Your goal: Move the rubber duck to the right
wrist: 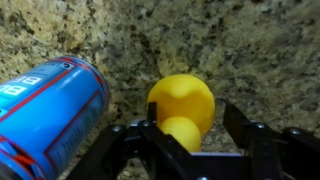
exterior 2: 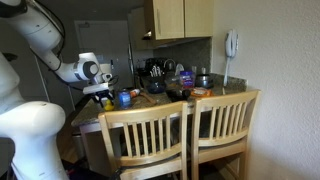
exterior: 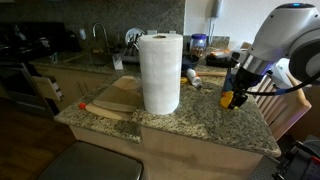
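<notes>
Sitting between jaws: rubber duck (wrist: pixel 182 105), bright yellow, smooth, rounded.

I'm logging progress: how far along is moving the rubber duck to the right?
Done: the gripper straddles the rubber duck beside the blue can. In hand: the grasp; it is not yet closed on the duck. Left: carrying the duck right and releasing it.
</notes>
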`<state>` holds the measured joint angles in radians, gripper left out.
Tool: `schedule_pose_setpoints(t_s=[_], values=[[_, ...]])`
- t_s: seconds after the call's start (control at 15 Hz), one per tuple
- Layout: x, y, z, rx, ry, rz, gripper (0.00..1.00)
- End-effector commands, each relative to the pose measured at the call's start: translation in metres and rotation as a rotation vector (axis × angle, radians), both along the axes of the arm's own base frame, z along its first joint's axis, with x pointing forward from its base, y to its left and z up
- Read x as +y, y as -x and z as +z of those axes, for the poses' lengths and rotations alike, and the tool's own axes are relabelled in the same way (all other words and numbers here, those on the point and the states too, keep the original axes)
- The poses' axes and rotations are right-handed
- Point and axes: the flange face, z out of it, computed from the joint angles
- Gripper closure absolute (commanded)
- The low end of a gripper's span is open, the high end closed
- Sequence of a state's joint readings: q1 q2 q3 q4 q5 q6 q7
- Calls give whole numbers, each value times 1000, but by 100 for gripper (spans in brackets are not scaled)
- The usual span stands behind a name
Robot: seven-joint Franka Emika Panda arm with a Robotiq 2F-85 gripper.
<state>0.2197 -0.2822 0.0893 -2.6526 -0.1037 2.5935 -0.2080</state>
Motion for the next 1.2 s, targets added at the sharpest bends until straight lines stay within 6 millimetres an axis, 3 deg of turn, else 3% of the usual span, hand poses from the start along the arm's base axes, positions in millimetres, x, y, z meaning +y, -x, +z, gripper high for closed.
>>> schedule_pose_setpoints(t_s=[0.0,0.4,0.87,1.13], values=[[0,0,1,-17,6,3,62],[2,-4,10,-43,22,-3,91],[16,-3,72,-269,137,-36,93],[24,3,131,-420,199,-64,93]])
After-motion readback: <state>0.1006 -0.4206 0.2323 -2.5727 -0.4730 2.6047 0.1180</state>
